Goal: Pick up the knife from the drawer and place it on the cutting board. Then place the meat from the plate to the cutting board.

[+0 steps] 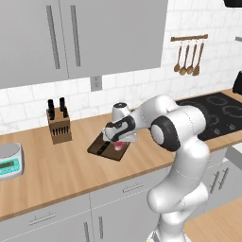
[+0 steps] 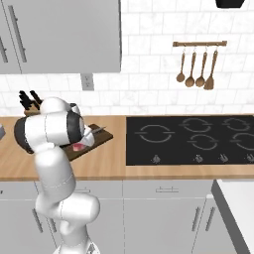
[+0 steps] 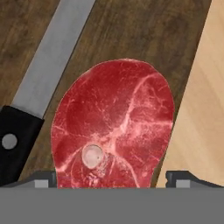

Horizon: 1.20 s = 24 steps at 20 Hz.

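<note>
The long light-wood countertop (image 1: pixel 56 160) carries the flat dark brown rectangular wooden cutting board (image 1: pixel 100 147), which lies just to the hob side of the wooden knife block (image 1: pixel 59 124), presumably so that both task items end up on one work surface. The white arm's gripper (image 1: pixel 119 140) hangs low over the board, pointing down at it, a pose that fits setting something down there. On the board, the slim kitchen knife with black handle and silver-grey blade (image 3: pixel 48 70) lies flat, and the red-pink slab of raw meat with paler streaks and a small pale round of bone (image 3: pixel 114 127) rests just beside it, near the board's edge. The jaws stand wide apart on either side of the meat, gripping nothing, so I judge it released.
</note>
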Tool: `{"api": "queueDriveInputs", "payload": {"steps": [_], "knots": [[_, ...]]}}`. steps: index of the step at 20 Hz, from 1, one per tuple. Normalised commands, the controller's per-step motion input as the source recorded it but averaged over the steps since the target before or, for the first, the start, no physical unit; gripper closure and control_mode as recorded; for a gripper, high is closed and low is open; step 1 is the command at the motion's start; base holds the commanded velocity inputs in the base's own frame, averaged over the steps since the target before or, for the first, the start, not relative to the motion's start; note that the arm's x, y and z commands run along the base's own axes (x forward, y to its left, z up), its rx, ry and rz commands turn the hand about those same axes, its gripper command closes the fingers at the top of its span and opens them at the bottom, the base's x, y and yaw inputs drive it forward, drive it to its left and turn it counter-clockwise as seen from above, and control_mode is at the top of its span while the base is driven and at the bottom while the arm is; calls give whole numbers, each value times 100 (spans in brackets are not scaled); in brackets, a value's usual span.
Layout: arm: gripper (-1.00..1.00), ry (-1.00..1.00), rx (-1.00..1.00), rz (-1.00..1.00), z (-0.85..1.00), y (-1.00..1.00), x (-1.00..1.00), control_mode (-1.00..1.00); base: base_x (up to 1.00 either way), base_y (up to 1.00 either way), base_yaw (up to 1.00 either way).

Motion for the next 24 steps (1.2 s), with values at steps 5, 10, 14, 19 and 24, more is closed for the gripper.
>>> {"api": "queueDriveInputs", "payload": {"steps": [5,10,14,19,24], "knots": [[-100,-1,7,-3,51,-20,-55,-100,0,0,0],[-100,-6,7,-3,54,-9,-52,-100,0,0,0],[-100,-11,6,-3,48,0,-64,-100,0,0,0],[-100,-10,8,-5,36,-10,-88,-100,0,0,0],[-100,-8,5,-9,30,-32,-84,-100,0,0,0]]}}
